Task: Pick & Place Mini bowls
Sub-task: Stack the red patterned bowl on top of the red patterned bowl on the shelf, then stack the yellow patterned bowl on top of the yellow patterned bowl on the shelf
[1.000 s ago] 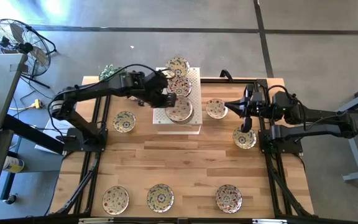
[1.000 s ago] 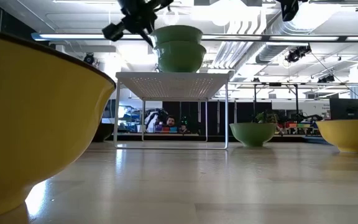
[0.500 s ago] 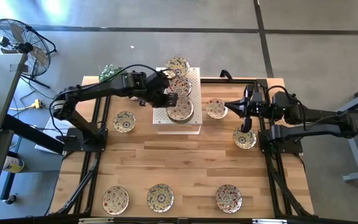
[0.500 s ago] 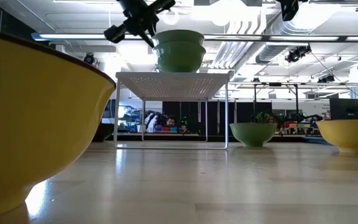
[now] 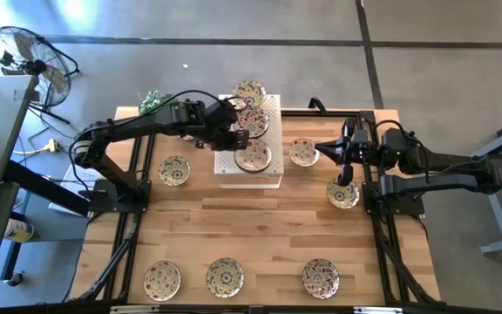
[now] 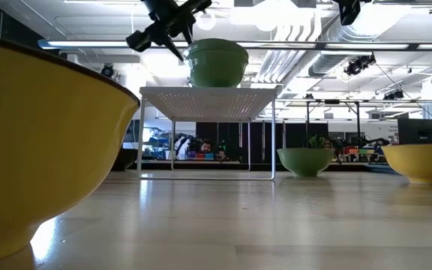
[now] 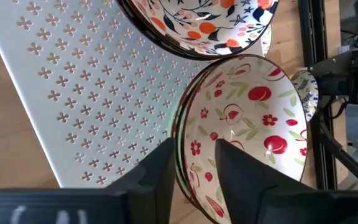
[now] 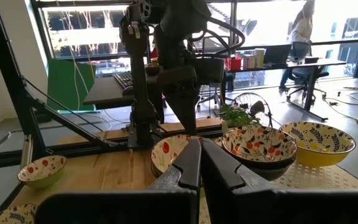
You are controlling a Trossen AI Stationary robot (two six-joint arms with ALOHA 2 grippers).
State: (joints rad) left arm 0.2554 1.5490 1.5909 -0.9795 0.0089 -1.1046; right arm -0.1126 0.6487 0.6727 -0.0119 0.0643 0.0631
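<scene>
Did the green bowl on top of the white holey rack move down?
Yes. In the low view the upper green-sided bowl has dropped down into the bowl beneath, judged against the white perforated rack, which stayed put. The left gripper sits beside its rim.

yellow bowl [image 6: 43, 142] cut off at edge, background person [image 6: 205, 148] blurred

White perforated rack [image 5: 273, 109] on wooden table [image 5: 260, 235]; floor fan [image 5: 24, 57] beyond table's far-left corner.

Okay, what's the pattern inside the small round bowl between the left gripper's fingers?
Cream with red fruit, small red flowers and green leaves, clearest in the left wrist view.
</scene>
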